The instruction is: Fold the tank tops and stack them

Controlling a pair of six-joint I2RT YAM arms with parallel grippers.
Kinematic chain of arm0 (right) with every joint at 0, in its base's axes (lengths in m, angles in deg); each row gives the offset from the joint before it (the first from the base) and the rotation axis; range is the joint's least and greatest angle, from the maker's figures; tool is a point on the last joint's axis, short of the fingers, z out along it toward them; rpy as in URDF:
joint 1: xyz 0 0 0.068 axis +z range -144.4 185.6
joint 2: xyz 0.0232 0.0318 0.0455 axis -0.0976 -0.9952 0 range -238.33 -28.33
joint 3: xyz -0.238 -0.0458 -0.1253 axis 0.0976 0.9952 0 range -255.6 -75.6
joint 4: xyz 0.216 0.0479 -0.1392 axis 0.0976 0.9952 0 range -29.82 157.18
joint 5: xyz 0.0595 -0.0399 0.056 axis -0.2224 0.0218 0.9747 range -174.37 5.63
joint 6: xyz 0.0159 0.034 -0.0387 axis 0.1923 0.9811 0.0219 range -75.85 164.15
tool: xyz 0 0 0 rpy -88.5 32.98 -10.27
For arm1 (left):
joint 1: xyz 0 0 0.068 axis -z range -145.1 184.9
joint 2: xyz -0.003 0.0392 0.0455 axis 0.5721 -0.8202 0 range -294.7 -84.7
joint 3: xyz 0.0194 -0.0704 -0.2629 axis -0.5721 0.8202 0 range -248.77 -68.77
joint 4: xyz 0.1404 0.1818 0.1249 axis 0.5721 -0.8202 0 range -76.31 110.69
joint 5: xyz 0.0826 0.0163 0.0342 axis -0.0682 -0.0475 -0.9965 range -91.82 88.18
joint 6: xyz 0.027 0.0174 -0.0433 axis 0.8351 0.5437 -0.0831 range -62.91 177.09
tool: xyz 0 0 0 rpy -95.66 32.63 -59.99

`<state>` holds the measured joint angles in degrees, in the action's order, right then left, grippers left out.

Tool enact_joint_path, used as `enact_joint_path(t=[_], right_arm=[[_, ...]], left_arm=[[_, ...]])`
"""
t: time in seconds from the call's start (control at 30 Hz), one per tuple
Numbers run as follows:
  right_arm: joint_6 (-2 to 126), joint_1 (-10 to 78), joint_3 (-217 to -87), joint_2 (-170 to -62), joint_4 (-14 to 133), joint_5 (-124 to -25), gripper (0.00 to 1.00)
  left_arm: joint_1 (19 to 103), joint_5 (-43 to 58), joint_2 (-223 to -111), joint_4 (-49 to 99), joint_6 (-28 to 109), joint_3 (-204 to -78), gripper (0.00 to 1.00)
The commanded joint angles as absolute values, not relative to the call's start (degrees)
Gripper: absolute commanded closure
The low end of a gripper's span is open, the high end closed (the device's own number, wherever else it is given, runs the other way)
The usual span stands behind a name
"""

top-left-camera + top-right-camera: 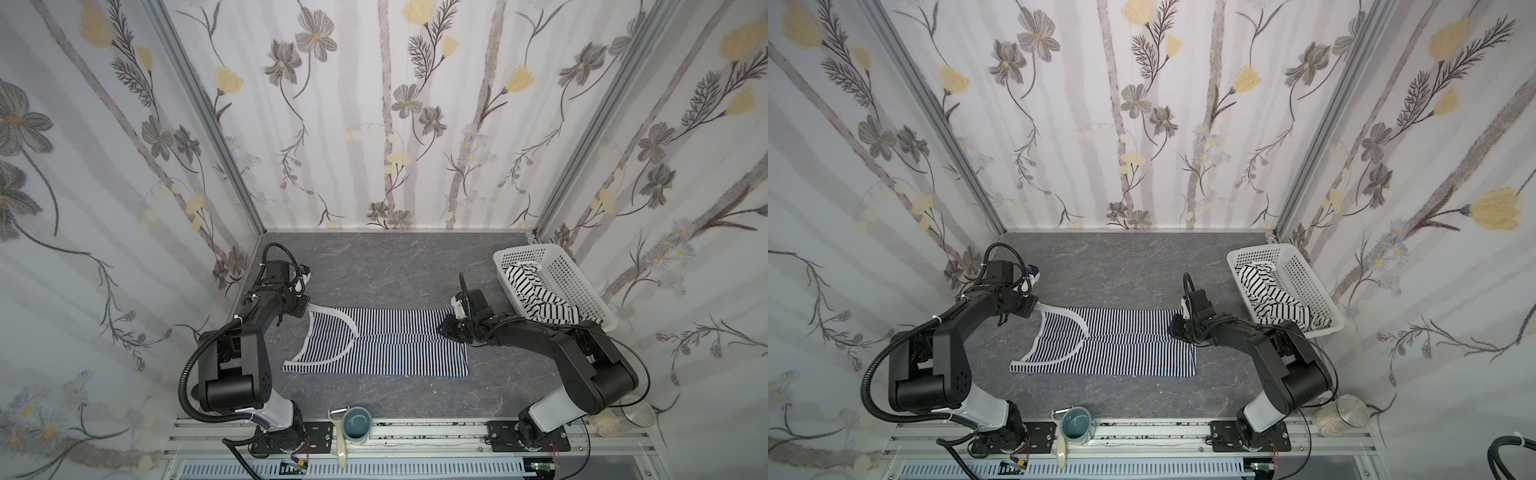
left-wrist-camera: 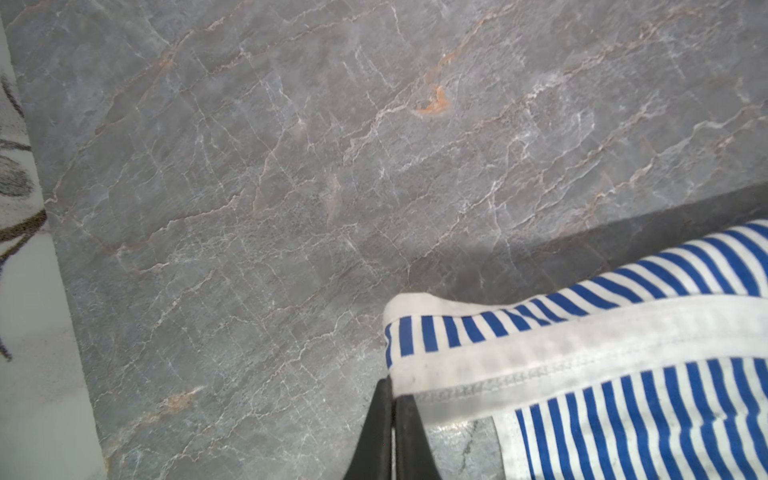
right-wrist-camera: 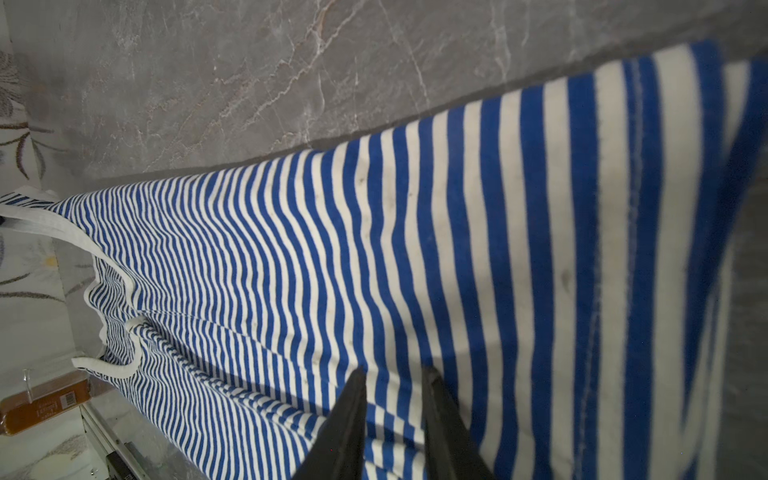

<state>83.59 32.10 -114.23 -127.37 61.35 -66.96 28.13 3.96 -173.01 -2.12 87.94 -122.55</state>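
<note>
Mug (image 1: 358, 424) and peeler (image 1: 338, 440) sit by the front rail (image 1: 415, 432) in both top views, clear of the navy top (image 1: 399, 345) spread on the counter (image 1: 374, 266); the black-striped top (image 1: 528, 291) lies bunched in the basket (image 1: 582, 291). Left wrist view: left hand (image 2: 392, 384) closed on the soft top's white strap. Right wrist view: right hand (image 3: 394, 372) is open over the limp top's middle crease.

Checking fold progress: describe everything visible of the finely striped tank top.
The finely striped tank top is soft knit, dense navy-and-white stripes, white trim. It lies on the grey table, straps left, hem right, creased along its middle. The left end effector is shut on the far strap's trim; the right end effector is open over the middle crease.
</note>
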Motion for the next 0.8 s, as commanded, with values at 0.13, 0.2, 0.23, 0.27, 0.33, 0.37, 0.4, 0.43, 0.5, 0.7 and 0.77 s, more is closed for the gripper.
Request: enact_joint_path(t=[0.13, 0.2, 0.23, 0.27, 0.33, 0.37, 0.4, 0.43, 0.5, 0.7, 0.77], right_arm=[[83.9, 32.0, -113.8, -127.1, 64.5, -69.1, 0.73], [83.9, 31.9, -113.7, -126.9, 64.5, -69.2, 0.73], [83.8, 31.9, -113.7, -126.9, 64.6, -69.3, 0.73], [83.8, 31.8, -113.6, -127.1, 64.6, -69.4, 0.73], [83.5, 31.9, -113.7, -127.4, 64.5, -69.3, 0.73], [83.4, 31.8, -113.7, -127.6, 64.4, -69.2, 0.73], [83.3, 31.8, -113.7, -127.7, 64.5, -69.2, 0.73], [83.1, 31.7, -113.6, -127.7, 64.5, -69.2, 0.73], [82.9, 31.3, -113.5, -127.8, 64.5, -69.1, 0.73], [82.4, 30.5, -113.4, -127.8, 64.5, -68.7, 0.73], [82.3, 30.4, -113.5, -127.7, 64.7, -68.7, 0.73]], left_arm=[[28.0, 3.8, -170.3, -0.4, 87.9, -118.8, 0.95], [28.0, 3.8, -169.7, 0.0, 87.8, -117.9, 0.95], [27.9, 3.7, -169.6, 0.3, 87.8, -117.6, 0.96], [28.0, 3.6, -169.6, 0.4, 87.8, -117.3, 0.97], [27.9, 3.1, -169.6, 1.3, 87.6, -116.8, 0.97], [27.9, 2.9, -169.7, 1.6, 87.5, -116.6, 0.97], [27.9, 2.6, -169.8, 1.9, 87.4, -116.3, 0.97], [27.8, 2.4, -169.8, 2.3, 87.4, -116.0, 0.97], [27.7, 2.2, -169.8, 2.7, 87.4, -115.3, 0.98], [27.8, 1.9, -169.5, 3.6, 87.3, -113.7, 0.96], [27.8, 1.8, -169.4, 4.0, 87.3, -113.3, 0.95]])
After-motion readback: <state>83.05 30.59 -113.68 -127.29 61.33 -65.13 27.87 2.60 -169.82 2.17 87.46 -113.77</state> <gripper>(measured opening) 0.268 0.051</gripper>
